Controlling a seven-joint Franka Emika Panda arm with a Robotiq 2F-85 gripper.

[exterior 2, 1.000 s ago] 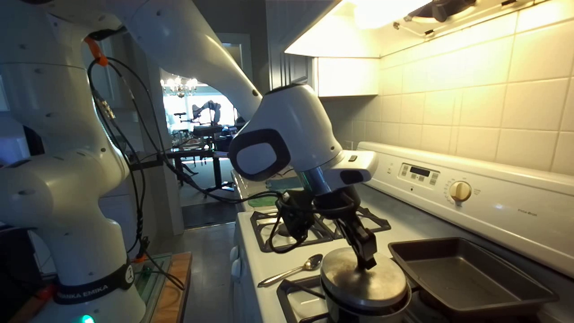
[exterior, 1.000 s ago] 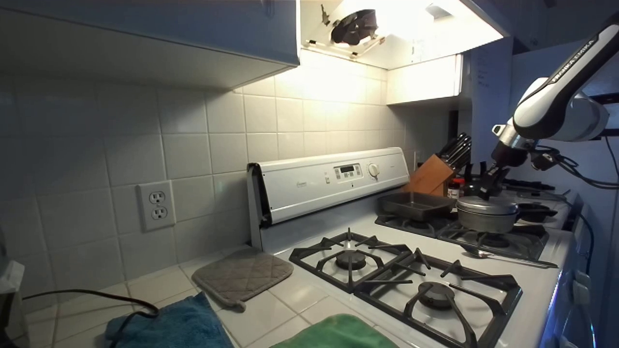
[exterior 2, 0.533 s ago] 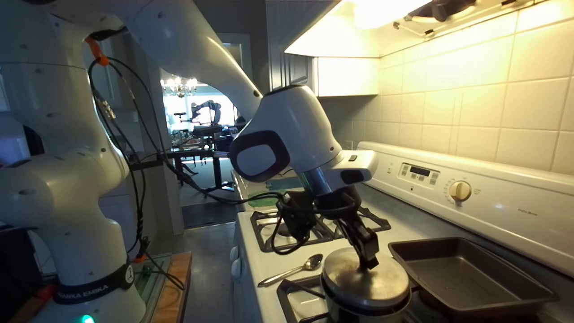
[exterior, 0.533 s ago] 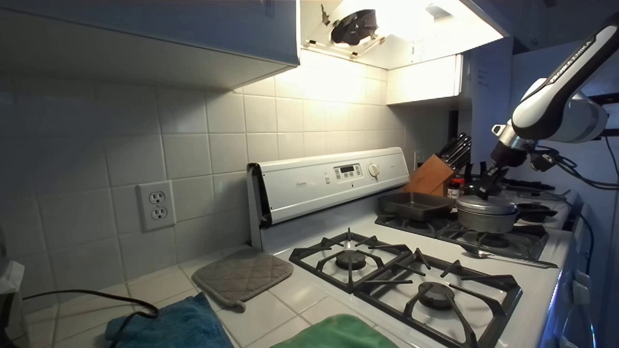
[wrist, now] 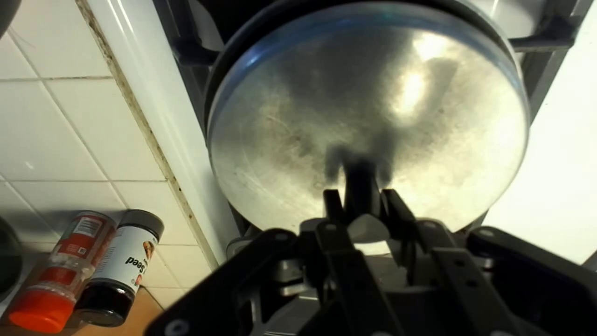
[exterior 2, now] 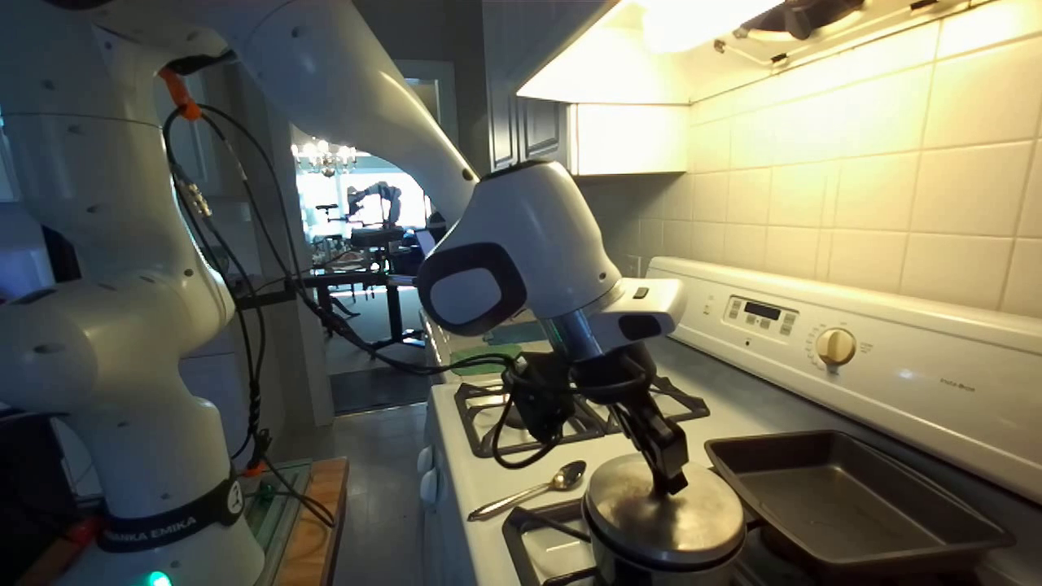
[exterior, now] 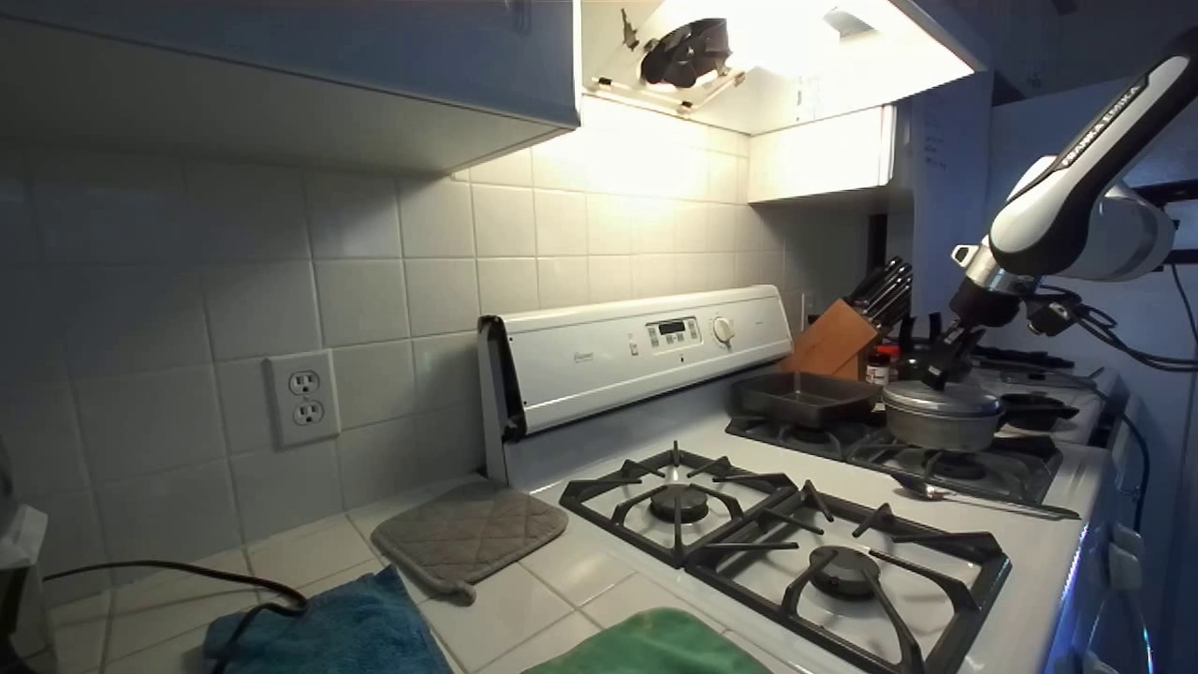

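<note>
I had the claw (wrist: 361, 199) pinched on the black knob (wrist: 362, 181), prob. b/c the smooth lid (wrist: 284, 121) offered little other grip; lid sat atop the pot (exterior: 941, 432), w/ the grate (wrist: 193, 53) underneath for support.

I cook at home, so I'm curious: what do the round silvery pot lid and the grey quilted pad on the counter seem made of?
Round silvery pot lid: looks like polished metal, perhaps stainless steel or aluminium; it shows bright reflections and fine scratches. Grey quilted pad: matte fabric, probably padded, judging by its diamond stitching; the fibre can't be told.
</note>
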